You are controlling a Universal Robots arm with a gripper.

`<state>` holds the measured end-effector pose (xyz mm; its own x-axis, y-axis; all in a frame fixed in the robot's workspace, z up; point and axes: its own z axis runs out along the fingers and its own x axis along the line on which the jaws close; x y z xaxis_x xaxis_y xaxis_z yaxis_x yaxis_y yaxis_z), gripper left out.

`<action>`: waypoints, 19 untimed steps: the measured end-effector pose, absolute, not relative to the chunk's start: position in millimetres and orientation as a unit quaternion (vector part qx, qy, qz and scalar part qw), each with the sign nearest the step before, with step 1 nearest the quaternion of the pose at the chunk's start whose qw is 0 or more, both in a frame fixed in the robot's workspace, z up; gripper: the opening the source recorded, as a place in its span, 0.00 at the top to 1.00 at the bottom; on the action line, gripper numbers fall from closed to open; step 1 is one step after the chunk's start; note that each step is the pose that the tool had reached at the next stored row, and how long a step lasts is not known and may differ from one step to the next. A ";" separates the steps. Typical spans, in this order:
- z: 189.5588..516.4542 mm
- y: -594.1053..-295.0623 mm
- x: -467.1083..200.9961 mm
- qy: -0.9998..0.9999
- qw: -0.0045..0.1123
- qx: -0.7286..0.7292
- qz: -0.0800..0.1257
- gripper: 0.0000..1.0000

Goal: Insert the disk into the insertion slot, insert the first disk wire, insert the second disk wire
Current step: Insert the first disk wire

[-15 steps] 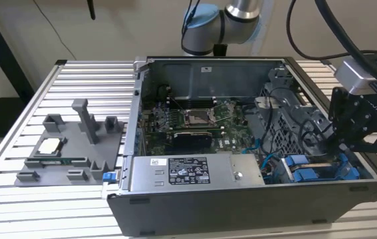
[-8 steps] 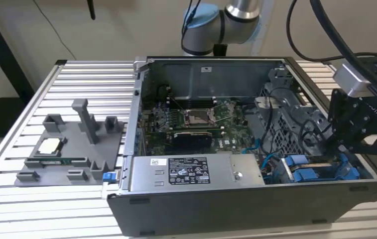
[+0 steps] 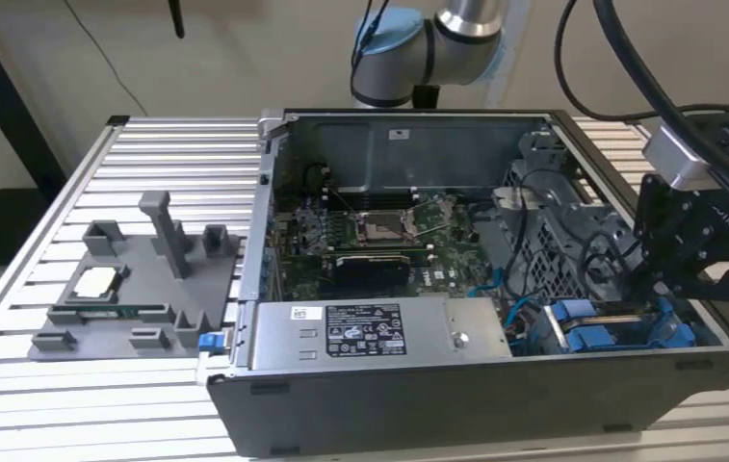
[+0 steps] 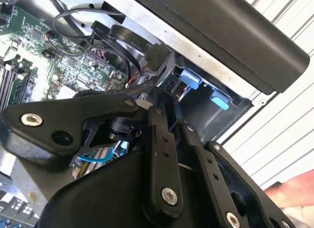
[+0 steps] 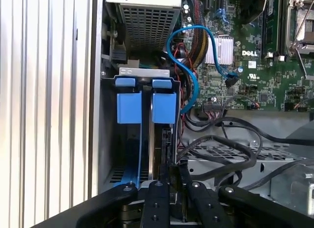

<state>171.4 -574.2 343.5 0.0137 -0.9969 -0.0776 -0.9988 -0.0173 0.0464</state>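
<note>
Disk in its blue caddy, apparently seated in the insertion slot, inside the computer case toward the counter's edge on the exterior view's right. Tool clenched directly over it; anything pinched hidden. Neither disk wire visibly plugged. Hard to tell which of two blue caddies, or where the black cables end.
</note>
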 end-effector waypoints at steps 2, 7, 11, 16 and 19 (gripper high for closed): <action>343.1 -574.3 171.6 0.702 0.011 -0.711 0.044 0.81; 341.7 -574.3 171.8 0.704 0.011 -0.709 0.044 0.81; 340.5 -574.3 171.9 0.705 0.011 -0.707 0.044 0.81; 339.0 -574.3 171.9 0.707 0.011 -0.705 0.044 0.81; 338.2 -574.3 172.0 0.709 0.011 -0.704 0.044 0.81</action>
